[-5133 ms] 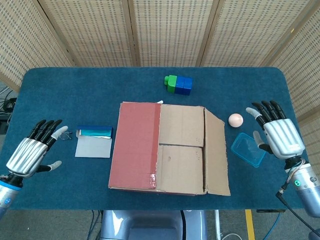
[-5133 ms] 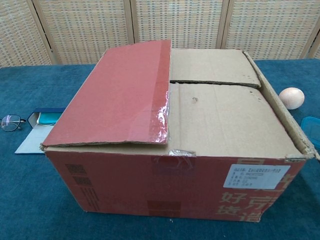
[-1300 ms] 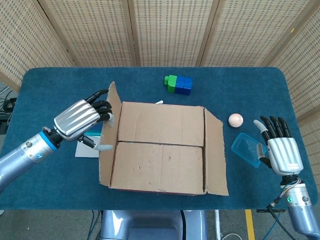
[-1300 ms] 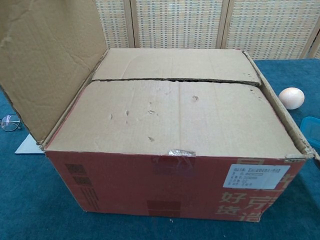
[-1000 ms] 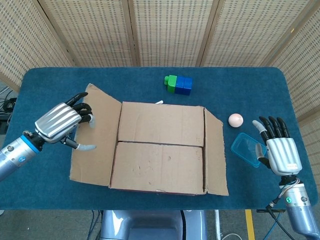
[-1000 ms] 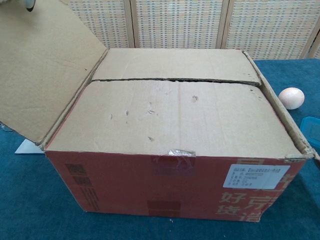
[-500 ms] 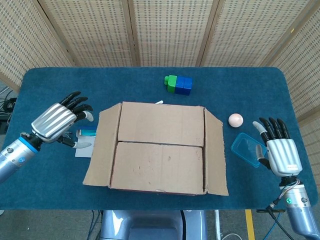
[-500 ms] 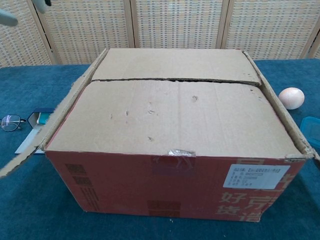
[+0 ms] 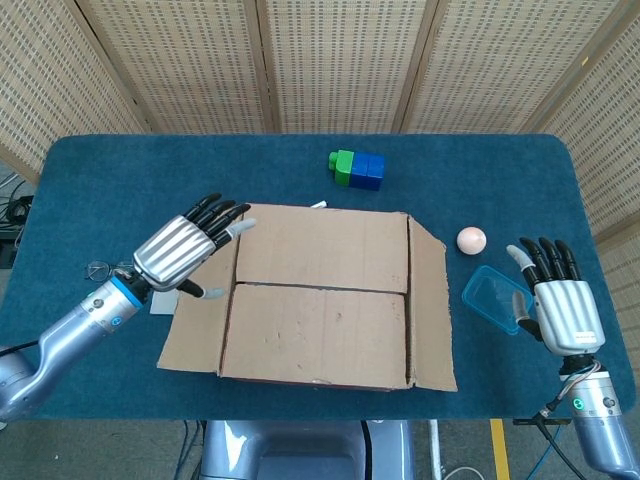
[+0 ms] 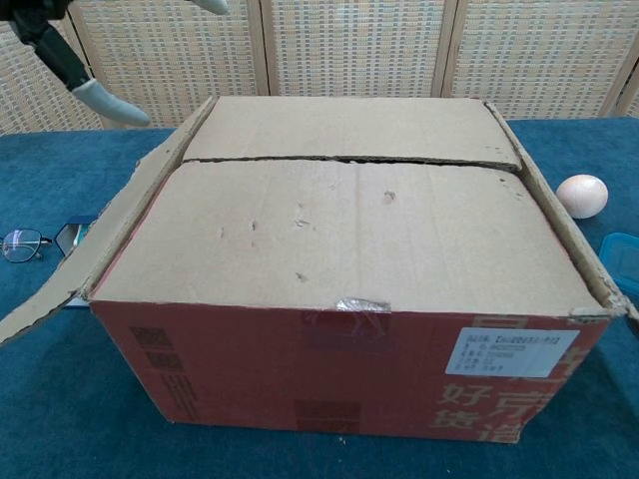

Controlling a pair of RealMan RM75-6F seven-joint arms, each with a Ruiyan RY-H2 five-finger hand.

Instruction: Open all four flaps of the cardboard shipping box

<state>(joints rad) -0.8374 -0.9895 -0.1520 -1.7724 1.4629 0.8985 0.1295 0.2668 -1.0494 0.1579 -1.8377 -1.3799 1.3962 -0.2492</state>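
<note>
The cardboard box (image 9: 320, 300) (image 10: 349, 249) stands mid-table. Its left flap (image 9: 200, 310) (image 10: 90, 259) is folded outward and slopes down. The right flap (image 9: 430, 310) (image 10: 559, 230) also leans outward. Both inner flaps, far (image 9: 322, 248) and near (image 9: 315, 335), lie flat and closed, meeting at a seam. My left hand (image 9: 185, 250) hovers open above the box's left edge, fingers spread toward the far inner flap; its thumb and a fingertip (image 10: 105, 103) show in the chest view. My right hand (image 9: 562, 305) hangs open at the far right, holding nothing.
Green and blue blocks (image 9: 357, 169) sit behind the box. A beige ball (image 9: 471, 240) (image 10: 582, 196) and a clear blue container (image 9: 495, 298) lie to its right. Glasses (image 10: 20, 243) and a grey card (image 9: 162, 300) lie left, partly under the flap.
My left hand let go of the left flap, which dropped outward, then swung back right over the box's left edge. The right hand moved slightly.
</note>
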